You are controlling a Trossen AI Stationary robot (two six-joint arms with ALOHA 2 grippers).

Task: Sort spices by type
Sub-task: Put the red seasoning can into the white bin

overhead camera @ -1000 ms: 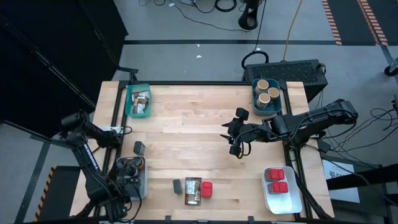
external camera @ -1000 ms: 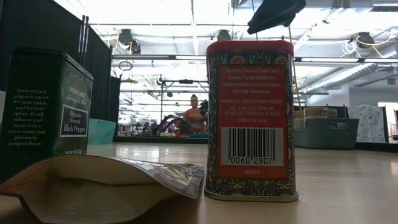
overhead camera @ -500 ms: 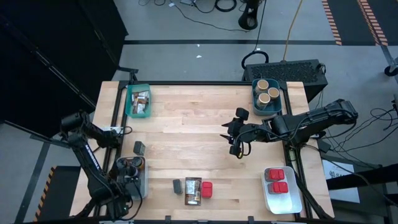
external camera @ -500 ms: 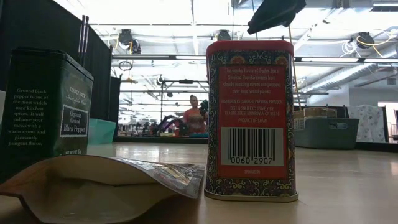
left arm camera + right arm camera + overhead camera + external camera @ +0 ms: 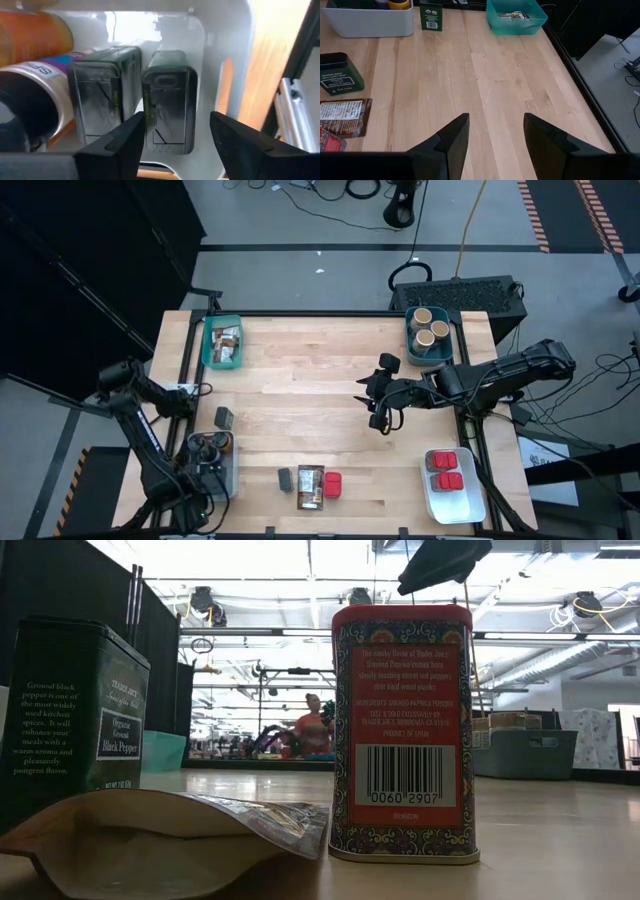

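At the lower left of the high view, the left end effector (image 5: 172,137) is spread above a dark tin (image 5: 167,107) lying in the white bin (image 5: 225,60). The tin looks hard, light and slick; pinch its flat sides. The right end effector (image 5: 492,132) hangs spread over the counter (image 5: 300,380).

Two dark tins (image 5: 167,110) side by side in white bin (image 5: 227,55), jaws apart.

Wooden counter (image 5: 300,380) under everything: two teal bins at the far corners (image 5: 222,342) (image 5: 429,335), two white bins at the near corners (image 5: 212,463) (image 5: 452,483). Loose at the near edge: dark tin (image 5: 286,479), brown packet (image 5: 311,486), red tin (image 5: 332,484); another dark tin (image 5: 224,418) by the left white bin.
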